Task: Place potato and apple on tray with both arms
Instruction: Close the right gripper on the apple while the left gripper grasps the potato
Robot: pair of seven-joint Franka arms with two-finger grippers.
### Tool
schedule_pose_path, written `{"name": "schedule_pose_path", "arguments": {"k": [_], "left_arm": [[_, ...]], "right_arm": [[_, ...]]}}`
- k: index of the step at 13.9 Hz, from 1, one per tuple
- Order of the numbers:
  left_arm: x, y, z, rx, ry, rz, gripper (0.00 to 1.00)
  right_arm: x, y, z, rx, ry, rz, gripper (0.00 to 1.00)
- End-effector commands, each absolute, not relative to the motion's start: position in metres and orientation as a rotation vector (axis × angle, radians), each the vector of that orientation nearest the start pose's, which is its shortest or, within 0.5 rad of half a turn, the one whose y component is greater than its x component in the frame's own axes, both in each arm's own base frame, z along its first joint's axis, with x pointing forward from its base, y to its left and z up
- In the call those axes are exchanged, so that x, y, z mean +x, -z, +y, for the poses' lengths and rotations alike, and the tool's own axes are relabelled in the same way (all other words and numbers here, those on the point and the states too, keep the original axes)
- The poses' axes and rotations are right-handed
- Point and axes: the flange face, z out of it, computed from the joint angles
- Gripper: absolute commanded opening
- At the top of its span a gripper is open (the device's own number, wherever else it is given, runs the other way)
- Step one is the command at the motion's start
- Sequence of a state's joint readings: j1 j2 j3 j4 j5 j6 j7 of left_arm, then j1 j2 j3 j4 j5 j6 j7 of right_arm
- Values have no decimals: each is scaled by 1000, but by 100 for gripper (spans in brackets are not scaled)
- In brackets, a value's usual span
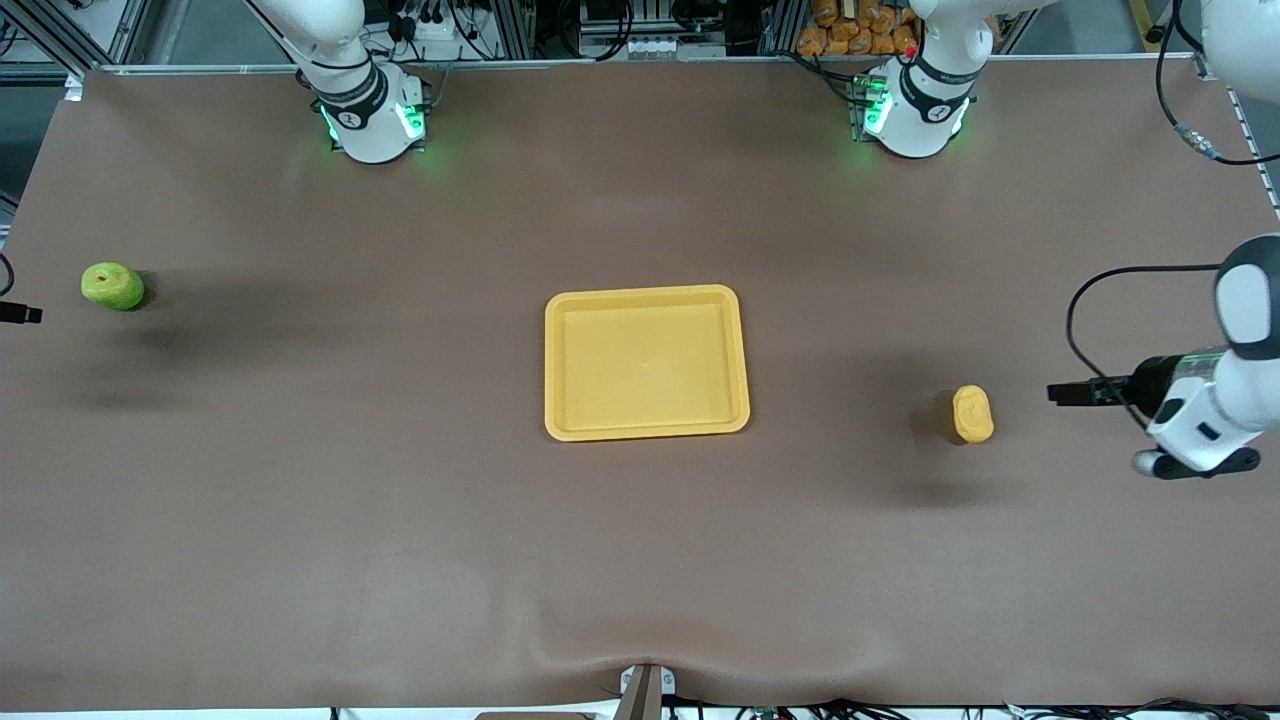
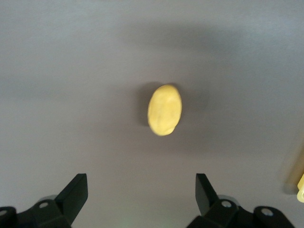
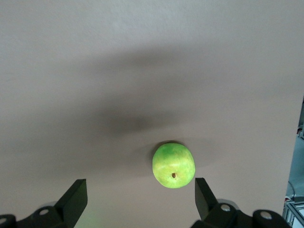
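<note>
While both of my grippers hang spread and empty above the table, the stock stands thus:

Left gripper (image 2: 137, 192): fingers wide apart, nothing between them; held in the air at the left arm's end of the table, just beside the potato and not yet over it.

Right gripper (image 3: 137, 192): fingers equally wide, holding nothing; out past the edge of the front view at the right arm's end, looking down on the apple.

Potato (image 1: 972, 414): lying flat on the brown table (image 1: 300, 500), well apart from the tray, toward my left arm's end. In the left wrist view (image 2: 165, 109) it sits ahead of the fingers, roughly centred between them, long axis running away from me.

Apple (image 1: 112, 286): resting on the table toward my right arm's end, farther from the front camera than the potato. In the right wrist view (image 3: 173, 166) it lies off centre, close to one finger, stem dimple turned toward the camera.

Tray (image 1: 646, 362): mid-table, between the two fruits, empty.

Step in hand, as I judge it: line up and descend for each grasp.

Handling note, left: advance until the potato is between the fingers, then close across its narrow width.

Handling note, right: shift sideways to centre the apple first; a round fruit nudged by one finger will likely roll.
</note>
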State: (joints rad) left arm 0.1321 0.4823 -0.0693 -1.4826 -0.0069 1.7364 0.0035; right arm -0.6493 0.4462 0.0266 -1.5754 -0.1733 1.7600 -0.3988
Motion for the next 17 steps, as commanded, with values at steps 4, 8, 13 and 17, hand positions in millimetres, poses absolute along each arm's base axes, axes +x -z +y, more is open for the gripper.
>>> {"name": "schedule_pose_path", "arguments": {"k": [4,8,13,17], "left_arm": [[670,-337,39,-3182,-305,-109,100],[664,-316,40,-3183,-251,-113,100],[653,-312,41,-3135,-212,-59,100],[651,-304,39,-3133,-210,-55,100]], "right_arm": [[496,-342,-404,-3089,-509,265,100],[471,-320,-426,-3101,-478,239,100],[448,-286,-436,-3099,-470,211,100],[429,-259,-436,-3103,-433,206,100]]}}
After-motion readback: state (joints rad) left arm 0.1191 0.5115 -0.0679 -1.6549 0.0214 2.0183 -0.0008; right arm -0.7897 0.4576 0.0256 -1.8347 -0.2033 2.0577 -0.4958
